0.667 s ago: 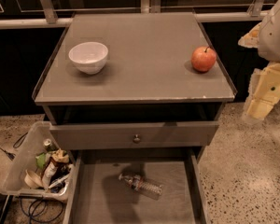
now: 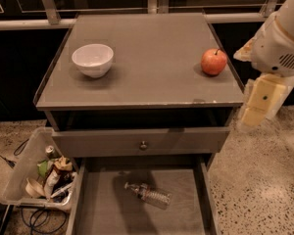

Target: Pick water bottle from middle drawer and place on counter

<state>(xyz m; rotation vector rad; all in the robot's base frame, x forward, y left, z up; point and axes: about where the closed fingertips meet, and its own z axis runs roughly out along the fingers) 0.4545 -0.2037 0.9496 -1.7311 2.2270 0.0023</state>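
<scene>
A grey counter (image 2: 152, 82) bears a white bowl (image 2: 92, 59) at its left and a red apple (image 2: 214, 61) at its right. Below it the middle drawer (image 2: 103, 207) stands pulled out, the water bottle (image 2: 149, 195) lying on its side on the drawer floor. The gripper (image 2: 258, 106) hangs beside the counter's right edge, well apart from the bottle; it is open.

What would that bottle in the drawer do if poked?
Lying sideways on the middle drawer's flat floor, the water bottle would probably roll. It looks small and clear, so likely light. The gripper hangs beside the counter's right edge.
</scene>
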